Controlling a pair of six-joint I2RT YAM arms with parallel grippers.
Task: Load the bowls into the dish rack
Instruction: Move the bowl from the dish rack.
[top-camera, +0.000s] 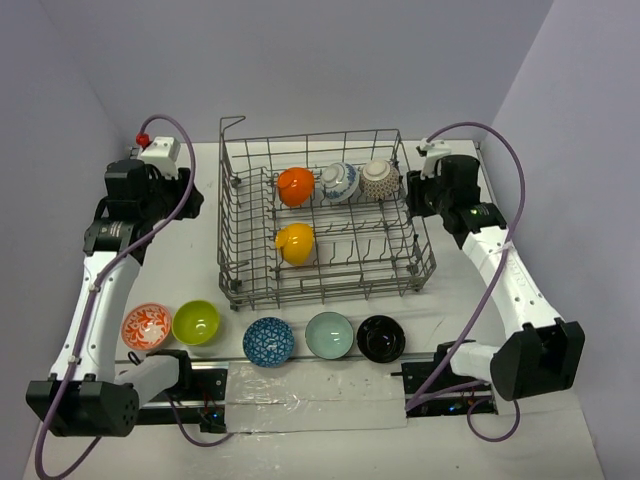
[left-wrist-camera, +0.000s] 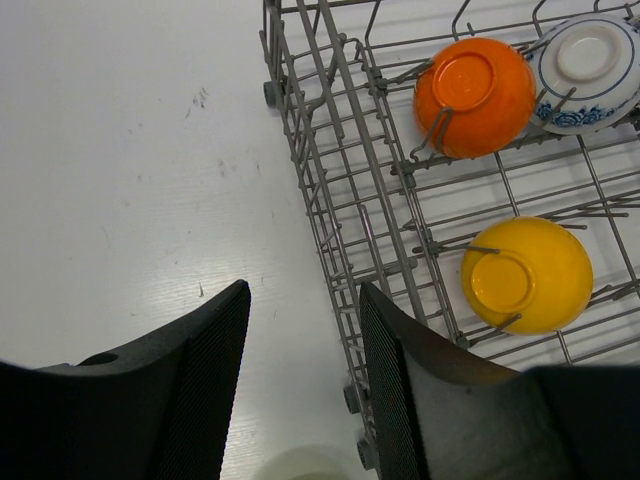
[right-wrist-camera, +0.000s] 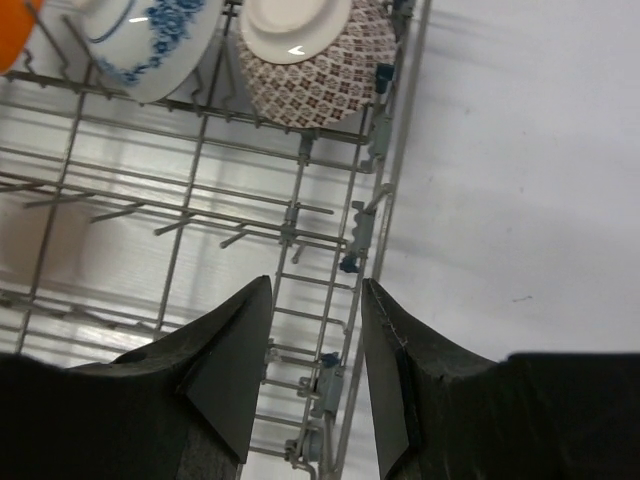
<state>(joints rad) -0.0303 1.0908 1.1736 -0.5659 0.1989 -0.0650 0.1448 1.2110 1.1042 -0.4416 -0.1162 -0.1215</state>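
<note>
The dish rack (top-camera: 330, 285) is set at the middle of the counter (top-camera: 180, 260), between the two arms. Four bowls are held among its tines. An orange bowl (top-camera: 295, 186), a blue-flowered bowl (top-camera: 339, 182) and a brown-patterned bowl (top-camera: 379, 179) are lined up in the far row. A yellow bowl (top-camera: 295, 243) is lodged in the row nearer the arms, below the orange one in the top view. All four are tipped on edge, and their feet are turned toward the wrist cameras.

Five more bowls are lined up on the counter in front of the rack, mouths up: a red-and-white bowl (top-camera: 146, 326), a lime green bowl (top-camera: 196, 322), a blue-patterned bowl (top-camera: 268, 341), a pale teal bowl (top-camera: 329, 335) and a black bowl (top-camera: 381, 338).

The left claw (left-wrist-camera: 303, 300) is held spread and empty above the rack's left wall, with one finger over bare counter and the other over the wires. The orange and yellow bowls are seen beyond it, inside the rack and well apart from the fingers.

The right claw (right-wrist-camera: 316, 290) is likewise spread with nothing between its fingers, and is hung over the rack's right edge. The brown-patterned bowl is seen ahead of it, untouched.
</note>
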